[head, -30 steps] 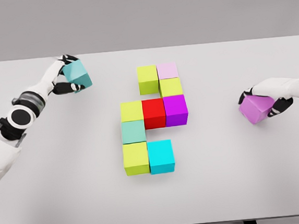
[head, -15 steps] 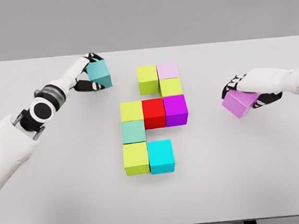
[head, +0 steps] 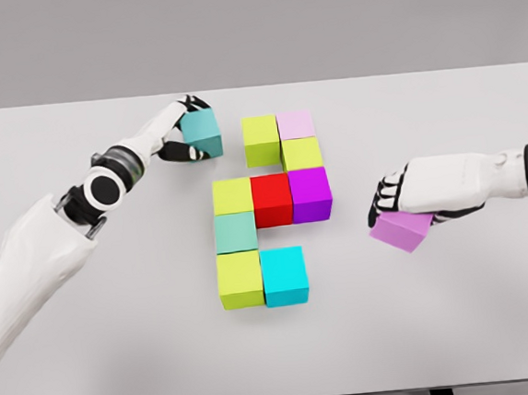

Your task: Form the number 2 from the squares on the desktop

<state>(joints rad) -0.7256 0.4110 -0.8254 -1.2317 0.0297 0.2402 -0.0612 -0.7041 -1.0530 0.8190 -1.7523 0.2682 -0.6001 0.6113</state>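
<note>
Table top (head: 441,321): smooth matt light grey, no grain or texture. Cubes, e.g. red cube (head: 272,200), cyan cube (head: 284,275): flat-coloured, matt, plastic-looking, sharp edges. Arm shells on left arm (head: 30,273): smooth white plastic, slight sheen; joints black.

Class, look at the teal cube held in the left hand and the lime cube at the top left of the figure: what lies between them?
Nothing: the head view shows only bare table between the teal cube and the lime cube.
</note>
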